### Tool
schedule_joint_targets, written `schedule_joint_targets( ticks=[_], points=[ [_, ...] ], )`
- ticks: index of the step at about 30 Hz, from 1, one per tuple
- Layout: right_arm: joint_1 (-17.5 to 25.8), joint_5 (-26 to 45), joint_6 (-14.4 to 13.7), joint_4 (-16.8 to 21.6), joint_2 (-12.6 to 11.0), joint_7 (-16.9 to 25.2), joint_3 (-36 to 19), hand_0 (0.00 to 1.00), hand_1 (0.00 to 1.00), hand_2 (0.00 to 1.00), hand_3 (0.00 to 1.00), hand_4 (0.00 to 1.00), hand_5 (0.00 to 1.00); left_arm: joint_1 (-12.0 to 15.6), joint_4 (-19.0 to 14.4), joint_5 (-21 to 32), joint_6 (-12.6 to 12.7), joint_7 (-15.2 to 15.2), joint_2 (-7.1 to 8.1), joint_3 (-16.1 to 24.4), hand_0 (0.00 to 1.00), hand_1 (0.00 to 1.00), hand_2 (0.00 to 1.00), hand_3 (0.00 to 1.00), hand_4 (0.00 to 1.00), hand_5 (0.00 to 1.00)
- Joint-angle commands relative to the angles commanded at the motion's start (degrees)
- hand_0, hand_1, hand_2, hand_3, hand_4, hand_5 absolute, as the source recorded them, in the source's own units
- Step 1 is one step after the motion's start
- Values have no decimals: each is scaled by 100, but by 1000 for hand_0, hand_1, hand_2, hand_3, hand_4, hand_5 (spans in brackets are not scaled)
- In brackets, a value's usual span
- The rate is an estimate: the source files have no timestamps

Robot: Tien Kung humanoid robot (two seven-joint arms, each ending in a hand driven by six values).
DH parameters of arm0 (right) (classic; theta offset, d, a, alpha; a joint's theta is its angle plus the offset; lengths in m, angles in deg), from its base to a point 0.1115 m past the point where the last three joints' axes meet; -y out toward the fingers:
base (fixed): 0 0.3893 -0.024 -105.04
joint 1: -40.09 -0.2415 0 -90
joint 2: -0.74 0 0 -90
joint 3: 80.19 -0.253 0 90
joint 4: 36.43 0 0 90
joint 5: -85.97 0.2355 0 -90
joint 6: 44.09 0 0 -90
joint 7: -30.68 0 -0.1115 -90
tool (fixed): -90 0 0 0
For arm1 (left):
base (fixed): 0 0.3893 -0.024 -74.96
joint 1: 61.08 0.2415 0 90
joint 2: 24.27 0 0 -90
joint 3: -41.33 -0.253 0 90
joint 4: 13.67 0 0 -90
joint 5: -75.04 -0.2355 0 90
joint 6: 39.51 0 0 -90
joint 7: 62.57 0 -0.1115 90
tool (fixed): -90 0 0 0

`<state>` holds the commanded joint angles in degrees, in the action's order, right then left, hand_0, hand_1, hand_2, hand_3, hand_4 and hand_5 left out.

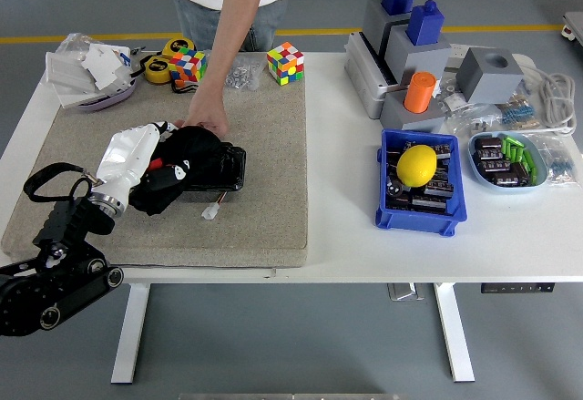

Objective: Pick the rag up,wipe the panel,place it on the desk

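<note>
A black rag (185,157) lies bunched over the left part of a flat black panel (228,169) on the beige mat (269,117). My left hand (157,174), with its white back plate, comes in from the lower left and its fingers are curled into the rag. At the panel's far edge a person's hand (209,115) presses down, just above the rag. The panel's right end shows bare, and a small white connector (210,210) on a thin wire lies just in front of it. My right arm is out of the picture.
Two colour cubes (285,61), tape rolls (162,67) and a tray of white scraps (91,67) line the mat's far edge. To the right stand a blue bin (392,218) with a yellow ball, a grey block fixture (410,45) and a dish of parts (506,158).
</note>
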<state>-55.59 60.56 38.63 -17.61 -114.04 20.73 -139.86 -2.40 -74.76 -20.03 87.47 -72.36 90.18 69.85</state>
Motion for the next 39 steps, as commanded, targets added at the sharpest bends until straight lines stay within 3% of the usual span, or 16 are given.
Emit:
schedule_joint_targets(
  ticks=[16,30,39],
  points=[
    [44,-20,14,-3,7,-10,-51,746,669,701,626,998,592,350,111,-78,0,40,231,436,174,91,356,580,545,109],
    [33,-35,13,8,4,-7,-70,746,668,701,627,998,592,371,284,-162,0,36,441,743,174,91,356,580,545,112],
    [25,-42,19,16,4,-5,-70,745,668,701,625,998,593,421,397,-172,0,45,466,907,175,90,356,579,546,114]
  ],
)
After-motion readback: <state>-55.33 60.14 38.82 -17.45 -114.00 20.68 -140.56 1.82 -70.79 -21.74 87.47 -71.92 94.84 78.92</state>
